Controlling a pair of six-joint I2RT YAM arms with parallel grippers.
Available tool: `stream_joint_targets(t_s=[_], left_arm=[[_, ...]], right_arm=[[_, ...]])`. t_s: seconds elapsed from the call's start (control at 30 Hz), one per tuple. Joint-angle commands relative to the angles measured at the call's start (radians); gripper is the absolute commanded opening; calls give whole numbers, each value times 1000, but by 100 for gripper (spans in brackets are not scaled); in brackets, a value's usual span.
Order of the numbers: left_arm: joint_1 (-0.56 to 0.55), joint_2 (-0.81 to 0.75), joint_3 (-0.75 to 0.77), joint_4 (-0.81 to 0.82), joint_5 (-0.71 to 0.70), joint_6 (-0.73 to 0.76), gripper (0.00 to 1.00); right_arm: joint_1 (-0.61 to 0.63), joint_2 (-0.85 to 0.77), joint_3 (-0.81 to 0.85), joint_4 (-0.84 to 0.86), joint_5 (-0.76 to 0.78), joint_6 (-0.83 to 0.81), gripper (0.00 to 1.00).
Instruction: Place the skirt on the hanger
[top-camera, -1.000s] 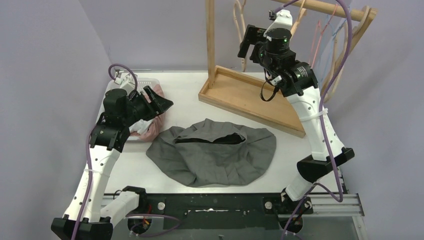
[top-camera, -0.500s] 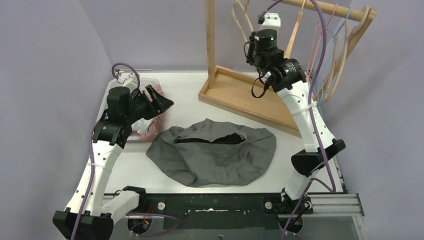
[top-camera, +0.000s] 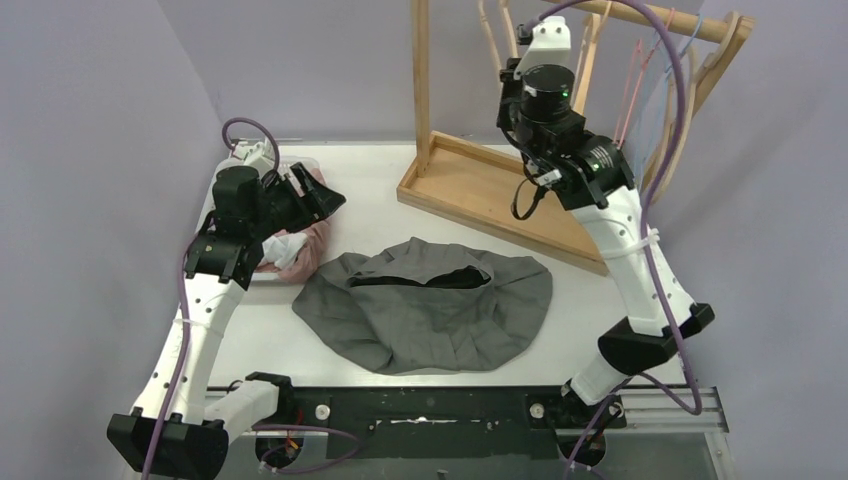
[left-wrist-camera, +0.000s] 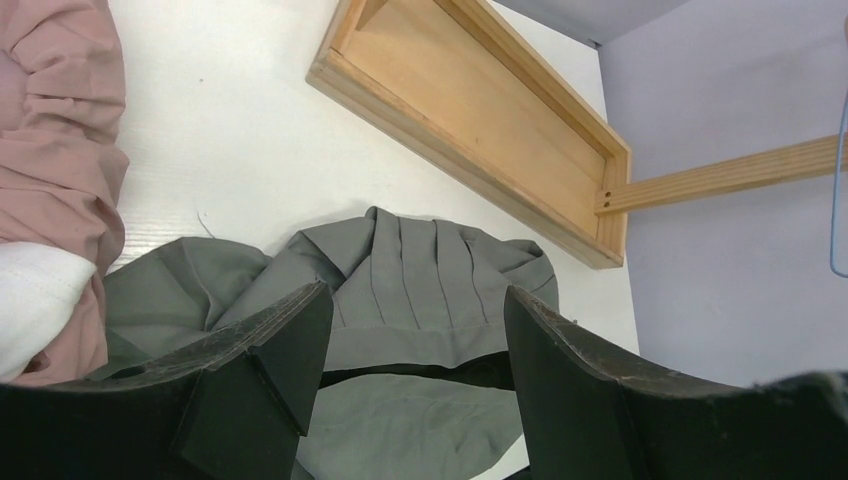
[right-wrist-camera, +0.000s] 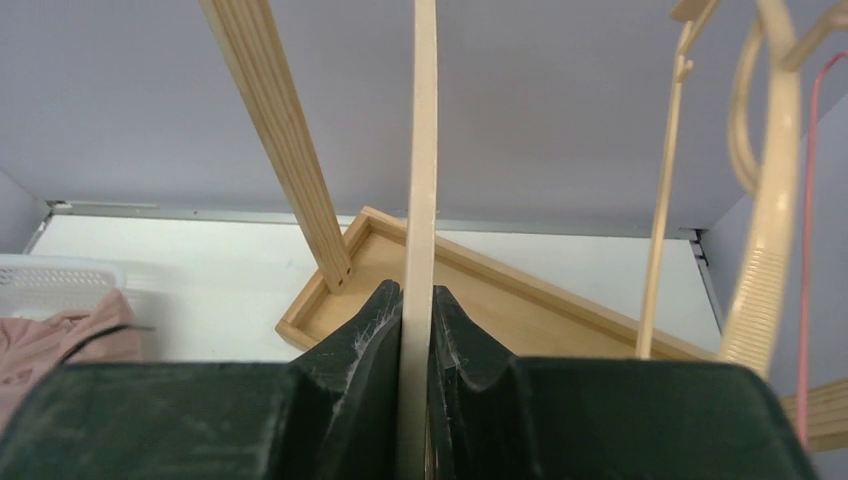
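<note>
1. At the far left of the table (top-camera: 370, 190), a white basket (top-camera: 290, 162) holds a pink garment (top-camera: 305, 240)
2. The left claw (left-wrist-camera: 417, 295) hangs over that garment, its jaws standing apart with nothing between them
3. The grey skirt (top-camera: 430, 305) lies crumpled mid-table, apart from both claws
4. At the far right stands a wooden rack (top-camera: 480, 190) on a tray base
5. The right claw (right-wrist-camera: 417, 310), raised beside the rack's post, is clamped on the thin arm of a wooden hanger (right-wrist-camera: 420, 150)

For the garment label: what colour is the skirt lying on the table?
The skirt is plain dark grey, with no pattern; it shows best in the top external view.
</note>
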Motion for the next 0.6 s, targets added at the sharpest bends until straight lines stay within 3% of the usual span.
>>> stream_joint_targets(t_s=[0.0, 0.23, 0.37, 0.57], left_arm=[[9, -4, 51, 57, -7, 19, 64], [14, 3, 70, 67, -7, 19, 73], [16, -1, 81, 80, -12, 44, 85], [17, -13, 114, 133, -1, 119, 86]], right_arm=[[1, -127, -56, 147, -13, -39, 0], [-2, -221, -201, 202, -84, -58, 0], [-3, -283, -309, 182, -150, -52, 0], [-7, -455, -582, 217, -365, -68, 0]])
